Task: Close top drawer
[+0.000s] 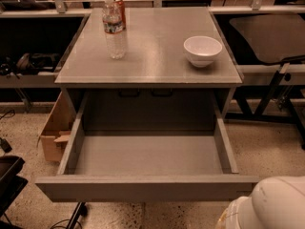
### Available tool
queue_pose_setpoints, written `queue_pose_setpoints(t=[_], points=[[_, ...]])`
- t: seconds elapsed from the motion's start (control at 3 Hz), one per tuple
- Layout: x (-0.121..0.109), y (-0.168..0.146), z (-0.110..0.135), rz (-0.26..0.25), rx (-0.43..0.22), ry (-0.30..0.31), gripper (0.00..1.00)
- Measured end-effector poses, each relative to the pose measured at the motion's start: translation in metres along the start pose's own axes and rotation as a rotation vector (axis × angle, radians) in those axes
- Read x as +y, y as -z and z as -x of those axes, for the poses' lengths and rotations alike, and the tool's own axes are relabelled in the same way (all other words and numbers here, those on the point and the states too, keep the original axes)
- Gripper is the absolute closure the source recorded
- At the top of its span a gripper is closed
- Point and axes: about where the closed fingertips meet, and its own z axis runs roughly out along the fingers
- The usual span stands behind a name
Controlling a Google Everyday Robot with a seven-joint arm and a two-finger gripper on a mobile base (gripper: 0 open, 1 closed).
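The top drawer is a wide matte-grey drawer with a plain front panel. It stands pulled far out of the grey cabinet, and its inside is bare. My arm's white housing sits at the bottom right, just in front of the drawer's right front corner. Only a tan sliver of my gripper shows at the bottom edge, below the front panel's right end. I cannot tell if it touches the panel.
A clear water bottle with a red can behind it and a white bowl stand on the cabinet top. An open cardboard box lies on the floor to the left. Black frames stand at the right and lower left.
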Motion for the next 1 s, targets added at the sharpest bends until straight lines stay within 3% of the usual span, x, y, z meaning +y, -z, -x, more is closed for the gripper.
queue_pose_setpoints(t=[0.33, 1.0], points=[[-0.008, -0.041, 0.020, -0.035, -0.056, 0.031, 1.00], [-0.069, -0.083, 0.059, -0.171, -0.151, 0.059, 1.00]])
